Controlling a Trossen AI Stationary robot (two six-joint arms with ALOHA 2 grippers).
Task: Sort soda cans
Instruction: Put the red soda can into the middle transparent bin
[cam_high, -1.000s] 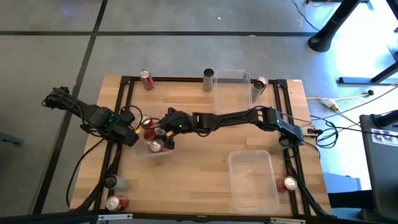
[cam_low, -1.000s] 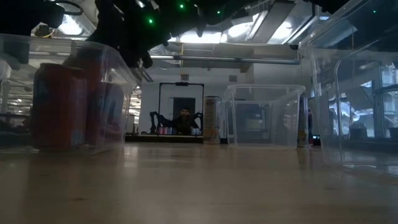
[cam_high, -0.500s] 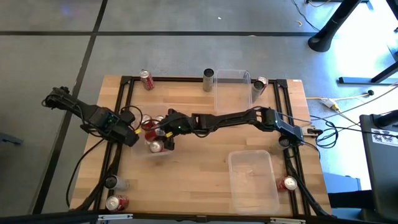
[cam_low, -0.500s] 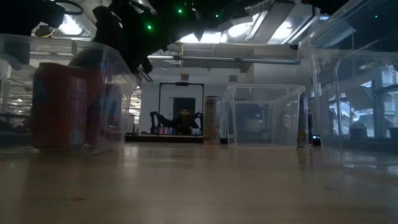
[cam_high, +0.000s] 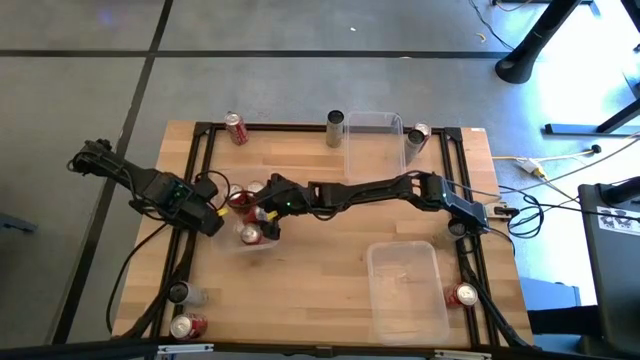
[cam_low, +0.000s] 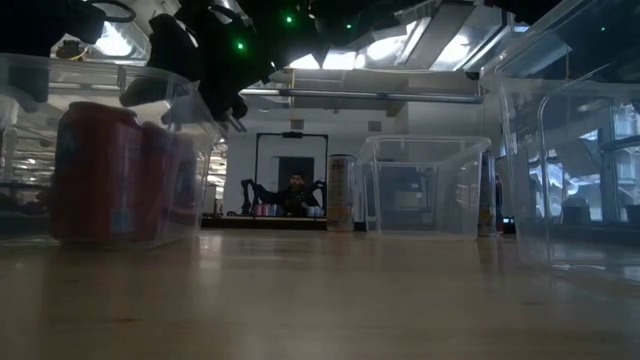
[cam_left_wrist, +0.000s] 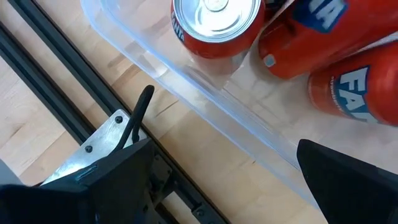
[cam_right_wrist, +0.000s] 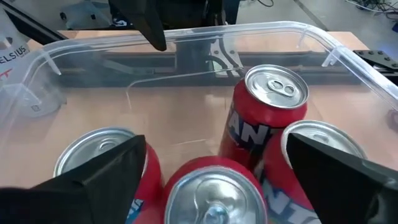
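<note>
A: What lies at the centre-left of the high view?

B: A cluster of red soda cans with silver tops (cam_high: 247, 215), standing upright inside a clear rectangular plastic bin (cam_high: 232, 243) on the pale wooden slatted table (cam_high: 320, 280). The right wrist view shows four red cans (cam_right_wrist: 268, 118) packed close together in that bin, with bare bin floor beyond them.

A: And the surface and room?

B: The table has a black metal frame (cam_high: 200, 160) and stands on a grey floor (cam_high: 80, 90). In the low view a lit room lies behind, with a seated person (cam_low: 294, 190) far off at centre.

A: How do the claws stand?

B: The right gripper (cam_high: 265, 214) reaches across to the centre-left bin and hangs over the cans, its fingers (cam_right_wrist: 106, 177) spread wide apart to either side of them, clamped on nothing. The left gripper (cam_high: 216, 219) sits at the bin's left edge, fingers (cam_left_wrist: 348, 171) likewise wide apart, holding nothing.

A: Other containers?

B: A second clear bin (cam_high: 374, 145) at upper centre and a third clear bin (cam_high: 408, 292) at lower right; no cans can be made out in either.

A: Loose cans?

B: A red can (cam_high: 236, 128) at upper left, a dark grey can (cam_high: 335, 128) beside the upper bin, another red can (cam_high: 417, 135) at its right; a grey can (cam_high: 180, 293) and a red can (cam_high: 186, 326) at lower left; a red can (cam_high: 463, 296) at lower right.
</note>
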